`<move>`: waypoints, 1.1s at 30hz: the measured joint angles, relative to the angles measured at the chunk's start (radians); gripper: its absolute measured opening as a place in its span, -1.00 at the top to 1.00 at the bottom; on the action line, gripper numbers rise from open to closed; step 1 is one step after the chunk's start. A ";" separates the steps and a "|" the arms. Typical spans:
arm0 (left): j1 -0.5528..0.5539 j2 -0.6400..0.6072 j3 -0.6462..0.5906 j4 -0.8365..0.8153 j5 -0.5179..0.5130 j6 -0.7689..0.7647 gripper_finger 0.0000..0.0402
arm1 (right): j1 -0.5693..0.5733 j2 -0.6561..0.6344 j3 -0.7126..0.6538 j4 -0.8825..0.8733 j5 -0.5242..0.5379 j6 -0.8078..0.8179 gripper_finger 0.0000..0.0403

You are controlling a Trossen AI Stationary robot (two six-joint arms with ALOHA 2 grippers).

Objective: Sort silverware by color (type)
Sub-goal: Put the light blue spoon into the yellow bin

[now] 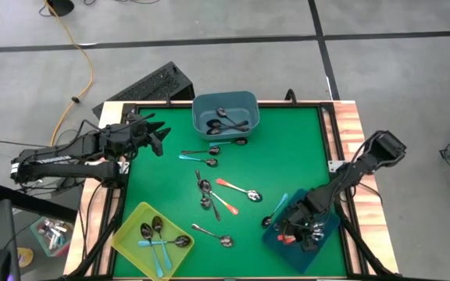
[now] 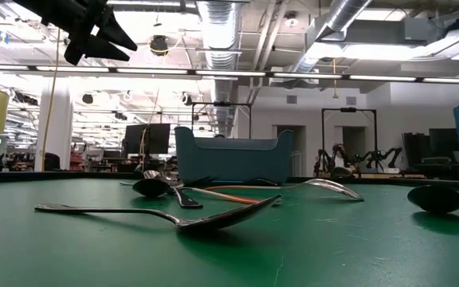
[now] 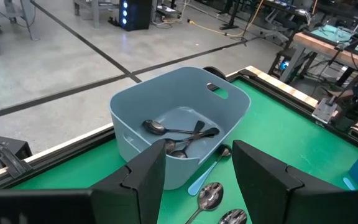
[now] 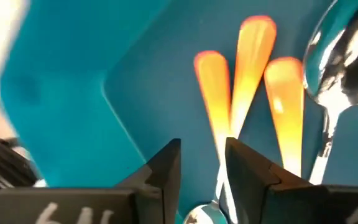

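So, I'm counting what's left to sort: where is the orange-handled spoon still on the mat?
In the high view the orange-handled spoon lies mid-table, slightly right, beside the dark metal spoons.

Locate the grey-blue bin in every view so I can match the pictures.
High view: grey-blue bin at the mat's far edge, centre, dark spoons inside.
Low view: at centre, in the background past the loose spoons.
Left wrist view: mid-picture, just beyond the left claw, dark spoons inside.
Right wrist view: not in it.
Shared landmark: the green mat.
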 joint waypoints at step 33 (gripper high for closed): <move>0.000 0.000 0.000 0.000 0.103 -0.018 0.16 | -0.514 -0.442 0.004 0.172 0.288 0.053 0.34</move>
